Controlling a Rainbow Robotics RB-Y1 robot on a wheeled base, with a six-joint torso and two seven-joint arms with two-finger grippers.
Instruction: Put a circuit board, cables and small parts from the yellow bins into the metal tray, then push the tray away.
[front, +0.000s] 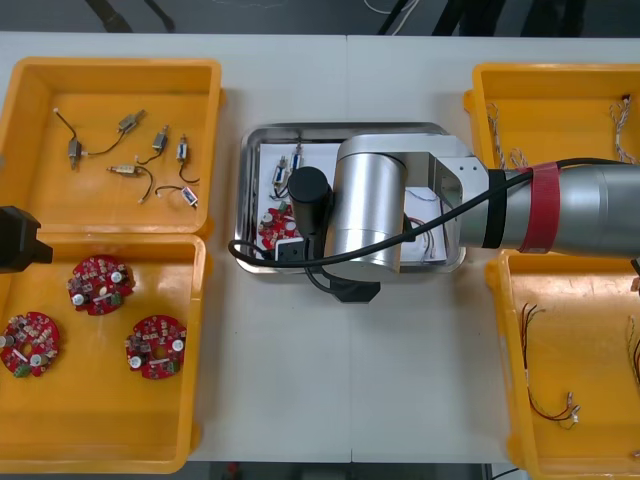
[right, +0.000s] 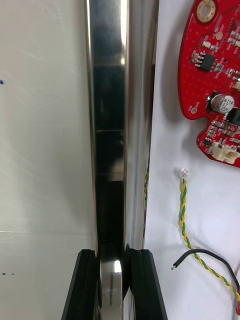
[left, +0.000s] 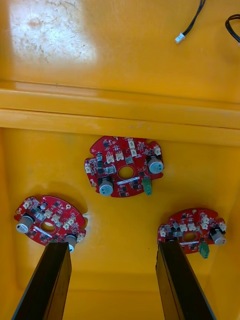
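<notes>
Right arm comes in from 3 o'clock across the table (front: 350, 380), wrist moving over the metal tray (front: 300, 128) at table centre. Right gripper (right: 111, 255) is clamped on the tray's near rim, 6 o'clock side. One finger is outside over the table, the other inside on the white liner, shiny wall pinched between them. In the tray: one circuit board (front: 272, 228) at its 8 o'clock corner and small metal parts (front: 283, 178) toward its 10 o'clock. A twisted cable (right: 184, 220) and a black cable (right: 200, 252) lie on the liner just inside the gripped rim, near the board, not touching it. Part of the tray interior is hidden under the wrist. Left gripper (left: 114, 245) hangs at 9 o'clock over the far end of the near-left bin (front: 100, 410), fingers spread wide, grasping nothing, above three boards (front: 100, 283) lying flat and apart on the bin floor. Far-left bin (front: 40, 190) at 10 o'clock has wired metal parts (front: 128, 122) scattered in it. Far-right bin (front: 560, 120) at 2 o'clock and near-right bin (front: 590, 340) at 4 o'clock hold thin cables (front: 548, 408).
</notes>
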